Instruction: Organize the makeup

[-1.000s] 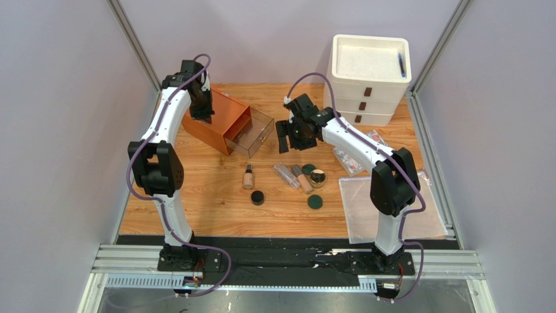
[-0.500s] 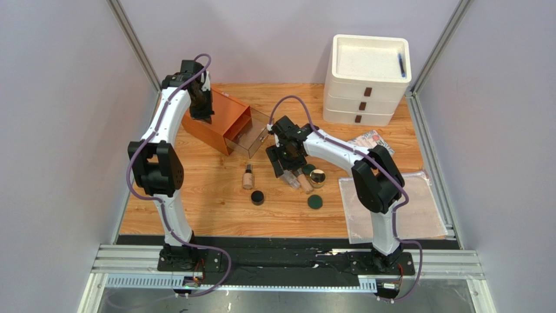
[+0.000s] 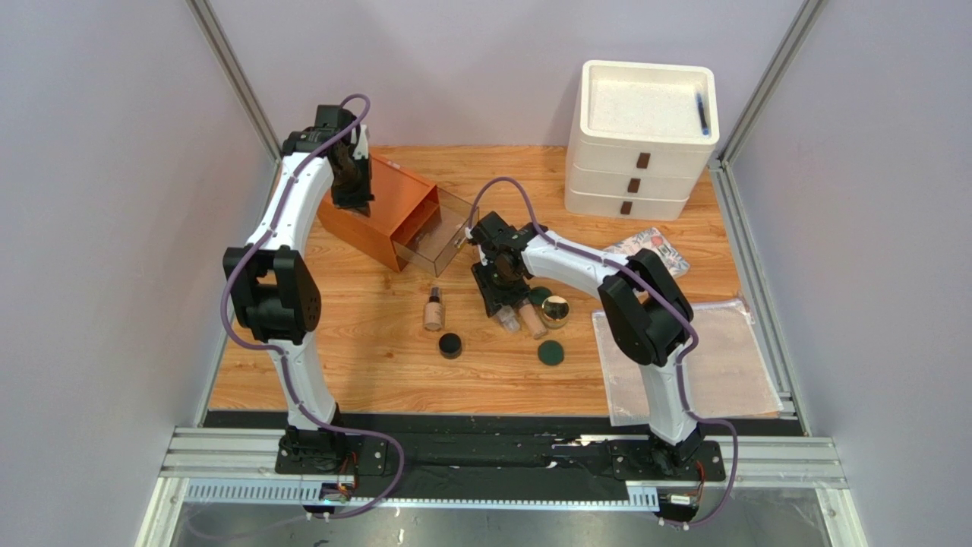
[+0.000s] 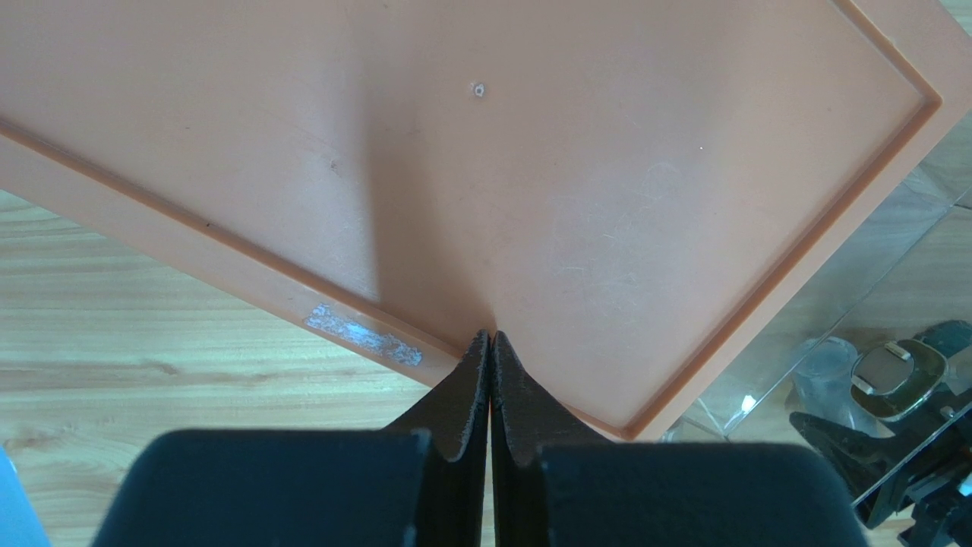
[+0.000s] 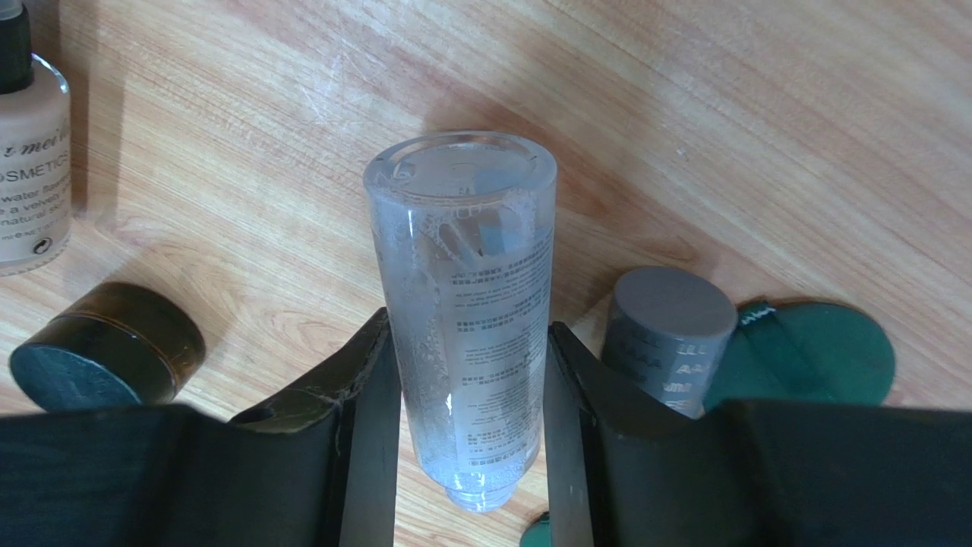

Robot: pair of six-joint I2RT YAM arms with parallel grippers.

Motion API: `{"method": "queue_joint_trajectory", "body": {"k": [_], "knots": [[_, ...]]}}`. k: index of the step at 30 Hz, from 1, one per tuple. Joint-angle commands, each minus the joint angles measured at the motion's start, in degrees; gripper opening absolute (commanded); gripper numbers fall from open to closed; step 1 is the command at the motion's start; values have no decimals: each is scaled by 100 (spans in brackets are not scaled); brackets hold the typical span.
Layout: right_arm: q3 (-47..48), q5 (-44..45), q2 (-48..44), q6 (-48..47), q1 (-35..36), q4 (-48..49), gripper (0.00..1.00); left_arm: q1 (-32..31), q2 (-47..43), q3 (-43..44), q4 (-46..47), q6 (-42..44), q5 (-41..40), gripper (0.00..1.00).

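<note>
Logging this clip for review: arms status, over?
Left gripper shut, tips at orange box top. Right gripper clamped on clear tube, tube lying flat. Grey-capped tube close alongside.

The left arm [image 3: 294,212] and right arm [image 3: 570,260] share one build: glossy white tubular links between bulky matte black joint housings, on black base plates [image 3: 673,458]. A purple cable [image 3: 503,182] loops loosely along each. The fingers [image 4: 466,393] are black, flat-faced wedges tapering to thin tips.

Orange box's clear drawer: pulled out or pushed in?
Pulled out. The clear drawer juts from the front of the orange box, its open top exposed in the top view.
</note>
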Motion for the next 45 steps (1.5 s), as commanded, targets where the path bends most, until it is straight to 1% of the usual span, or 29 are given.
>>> {"method": "queue_joint_trajectory", "body": {"k": [1,4,6,9,13,15,17,18,19,20,21,24,27,29,34,38,41,42,43,44,45], "knots": [[-44,280,-660,-251,72,112,0,28,140,-202,-226,106,38,0],[69,263,-1056,-549,89,6,0,28,140,-185,-244,114,56,0],[166,97,-1380,-777,81,-20,0,28,131,-176,-261,132,56,0],[395,-44,-1732,-884,72,137,0,28,113,-184,-279,150,38,0],[912,-124,-1786,-745,46,463,0,28,105,-176,-288,176,-32,0],[1457,-325,-1638,-543,2,559,0,28,105,-176,-279,176,-41,0],[1861,-571,-1286,-209,-42,586,0,28,113,-167,-279,176,-14,0],[2281,-624,-1172,-77,-69,621,0,28,113,-167,-279,167,-6,0],[2468,-712,-901,64,-78,665,0,28,113,-167,-279,167,3,0],[2670,-826,-777,430,-78,691,0,28,113,-176,-279,176,3,0],[2959,-879,-636,599,-95,805,0,28,113,-176,-279,176,3,0],[3373,-994,-205,1434,-148,1068,0,28,122,-185,-288,158,30,0],[3524,-906,68,1936,-139,1341,0,28,105,-185,-296,132,3,0],[3708,-723,269,2024,-122,1316,0,28,96,-185,-288,123,-41,0],[3683,-328,516,2499,-139,1351,0,28,78,-176,-270,132,-76,0],[3805,-378,762,2763,-139,1395,4,28,87,-176,-305,158,-137,0],[3841,-405,877,2851,-139,1369,10,28,78,-176,-305,158,-146,0],[3841,-370,886,2851,-139,1351,29,28,78,-176,-314,167,-129,0],[3841,-309,868,2860,-148,1325,38,28,78,-167,-305,158,-129,0],[3841,-195,851,2834,-131,1246,44,28,87,-141,-331,158,-103,0],[3806,-151,824,2808,-130,1237,55,28,87,-132,-332,150,-41,0]]}}
